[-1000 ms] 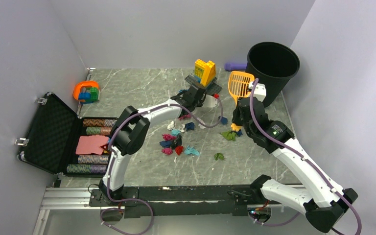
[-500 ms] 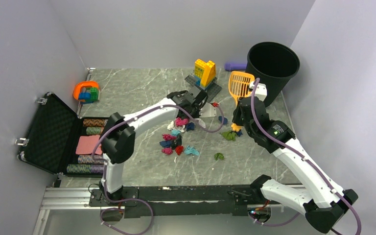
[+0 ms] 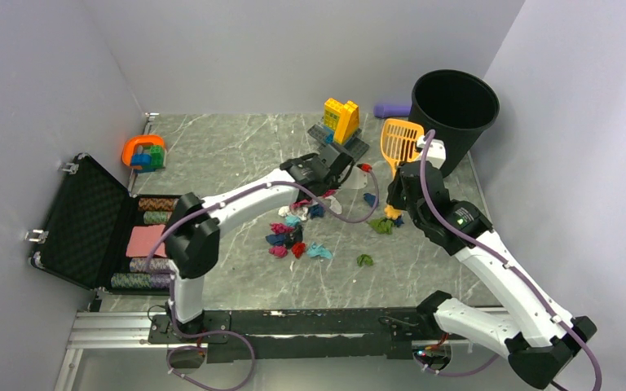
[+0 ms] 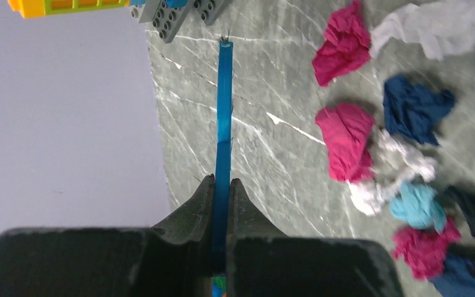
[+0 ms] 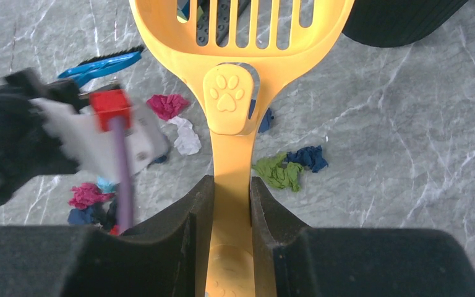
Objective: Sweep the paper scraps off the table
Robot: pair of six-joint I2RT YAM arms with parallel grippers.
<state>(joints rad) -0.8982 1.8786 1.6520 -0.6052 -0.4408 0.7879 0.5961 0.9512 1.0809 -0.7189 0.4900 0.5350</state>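
Observation:
Several crumpled paper scraps (image 3: 293, 235) lie on the grey marble table (image 3: 228, 151), magenta, blue, teal, red and white, with green ones (image 3: 364, 260) further right. My left gripper (image 3: 336, 160) is shut on a thin blue brush (image 4: 224, 117), which points toward the brick build at the back; the scraps (image 4: 345, 141) lie to its right. The brush (image 5: 102, 64) also shows in the right wrist view. My right gripper (image 3: 399, 187) is shut on the handle of a yellow slotted scoop (image 5: 241, 37), held above a green scrap (image 5: 278, 173).
A black bucket (image 3: 454, 106) stands at the back right. A yellow-blue brick build (image 3: 341, 120) sits on a grey plate at the back. An open black case (image 3: 90, 220) lies at the left, and an orange holder with bricks (image 3: 143, 152) behind it.
My left arm has risen and its gripper with the brush has shifted a little toward the front. The right arm and scoop have stayed still.

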